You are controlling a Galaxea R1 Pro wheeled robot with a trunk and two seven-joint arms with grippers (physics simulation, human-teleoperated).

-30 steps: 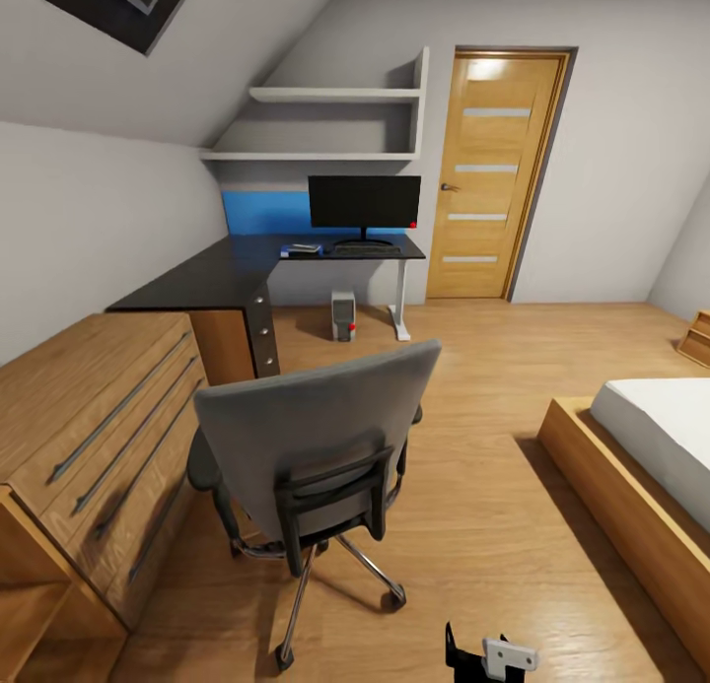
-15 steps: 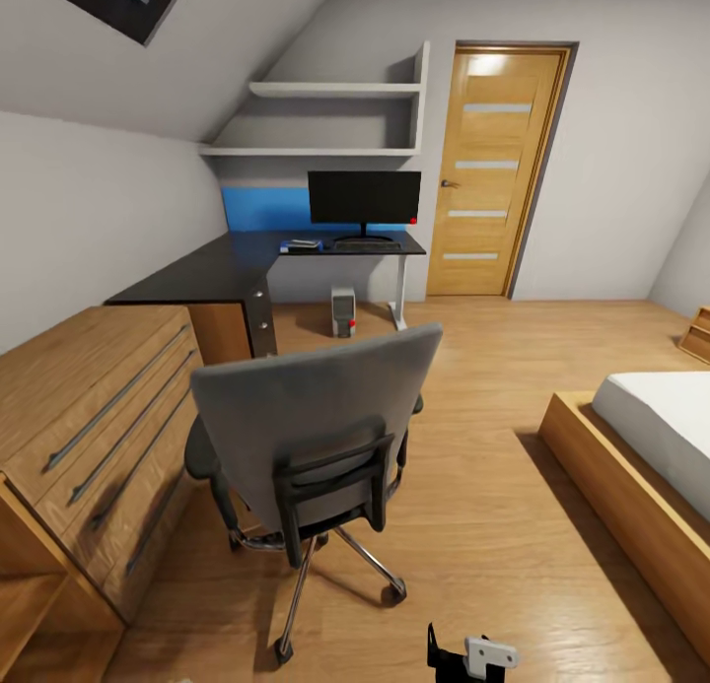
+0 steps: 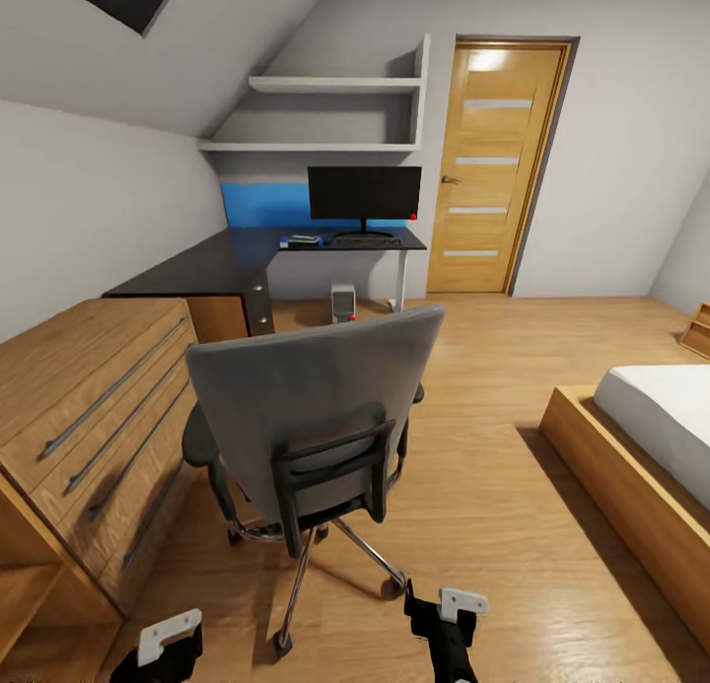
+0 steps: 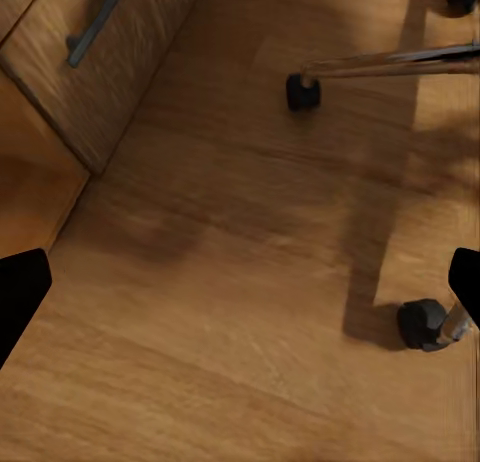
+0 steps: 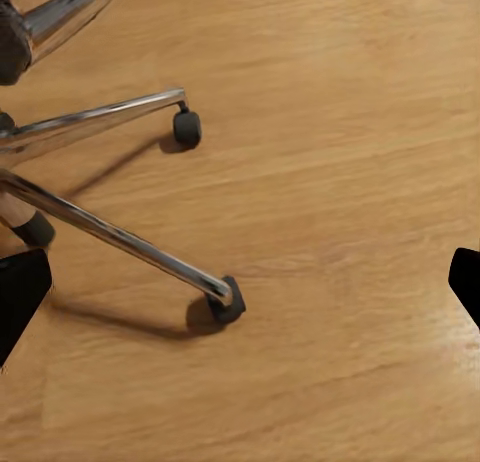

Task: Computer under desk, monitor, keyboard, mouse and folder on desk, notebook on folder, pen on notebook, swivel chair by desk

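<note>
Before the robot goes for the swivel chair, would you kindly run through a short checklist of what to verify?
1. Swivel chair upright and directly ahead: ok.
2. Folder on the seat: cannot tell, the chair's back hides it.
3. Left gripper free, fingers apart over bare floor: ok.
4. Right gripper free, fingers apart: ok.
5. Chair next to the desk: not ok, it stands well short, beside the wooden drawer cabinet.
6. Monitor upright on the desk: ok.
</note>
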